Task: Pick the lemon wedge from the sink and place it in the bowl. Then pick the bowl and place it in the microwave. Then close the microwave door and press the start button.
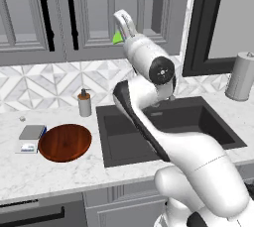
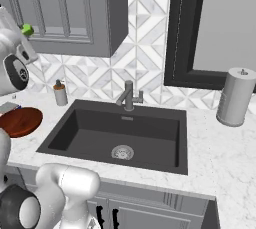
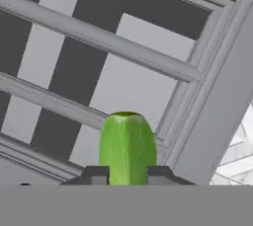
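Gripper (image 3: 126, 174) clamped on the lemon wedge (image 3: 127, 146), raised high above the sink (image 1: 168, 127) against the cabinet doors (image 1: 99, 8), presumably for clearance before carrying over to the bowl (image 1: 65, 142), left of the sink on the counter.

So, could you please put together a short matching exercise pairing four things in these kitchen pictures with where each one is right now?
Things:
1. small bright lime-green lemon wedge
2. wide reddish-brown wooden bowl
3. grey cylindrical paper towel roll
4. small soap dispenser bottle

Places:
A. on the marble counter left of the dark grey sink, beside a small grey scale
B. upright on the counter right of the sink
C. clamped in the gripper, raised in front of the grey cabinet doors
D. on the counter at the sink's back left corner

Pairs: 1-C, 2-A, 3-B, 4-D
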